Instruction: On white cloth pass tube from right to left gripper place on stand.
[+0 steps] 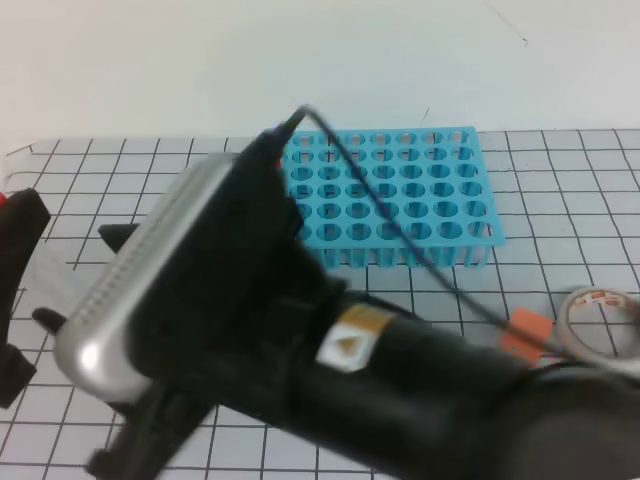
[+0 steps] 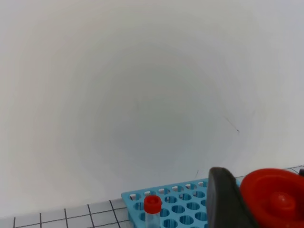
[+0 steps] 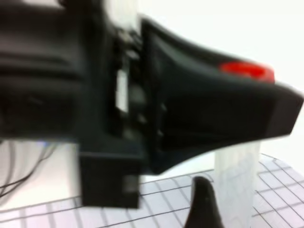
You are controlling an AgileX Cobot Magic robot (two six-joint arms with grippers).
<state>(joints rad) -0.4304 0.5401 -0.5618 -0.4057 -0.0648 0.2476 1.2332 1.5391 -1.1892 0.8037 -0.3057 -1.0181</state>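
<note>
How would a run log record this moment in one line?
handover | tube: in left gripper, red cap up | right gripper: beside it, grip unclear | stand: one other tube standing in it

Right arm (image 1: 300,340) looms before the stand (image 1: 395,195).

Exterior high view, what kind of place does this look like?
Probably a lab-style robot test bench: a white cloth printed with a black grid, a blue test-tube stand full of round holes, a red-capped tube standing in it, and plain white wall behind.
</note>
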